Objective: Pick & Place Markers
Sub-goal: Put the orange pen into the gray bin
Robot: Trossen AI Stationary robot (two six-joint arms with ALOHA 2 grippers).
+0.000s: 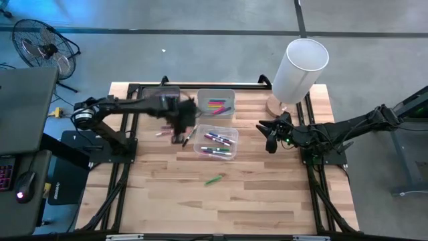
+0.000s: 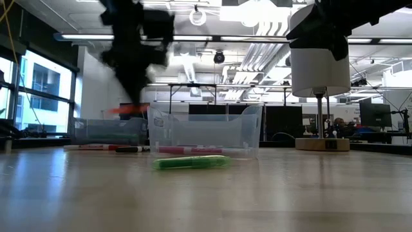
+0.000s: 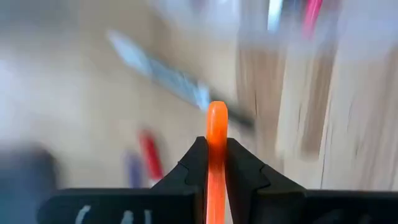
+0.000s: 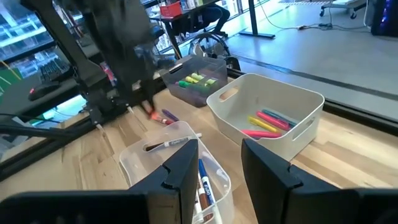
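- Nearest the low camera lies a green marker (image 2: pixel 191 162), alone on the table (image 1: pixel 267 201) in front of the bins.
- An orange marker (image 3: pixel 216 158) is pinched between the fingers of the left gripper (image 3: pixel 211 162), which are closed on its barrel; its rounded end sticks out past the tips.
- From above, the left gripper (image 1: pixel 180 119) sits just left of the clear bin (image 1: pixel 198 148), over a few loose markers (image 1: pixel 164 134) lying on the wood.
- More markers lie in the clear bin and in the white bin (image 1: pixel 231 96) behind it; a grey bin (image 4: pixel 180 87) farther left holds yellow-green ones.
- Judging by their look, the markers are light, stiff and smooth: a round barrel could roll or twist in the fingers, so a hold across the middle seems safest, as the orange one is held.
- Right of the bins, the right gripper (image 1: pixel 270 138) waits, its fingers (image 4: pixel 180 171) parted and empty.
- Behind it a white lamp (image 1: pixel 299 70) stands at the table's far edge.
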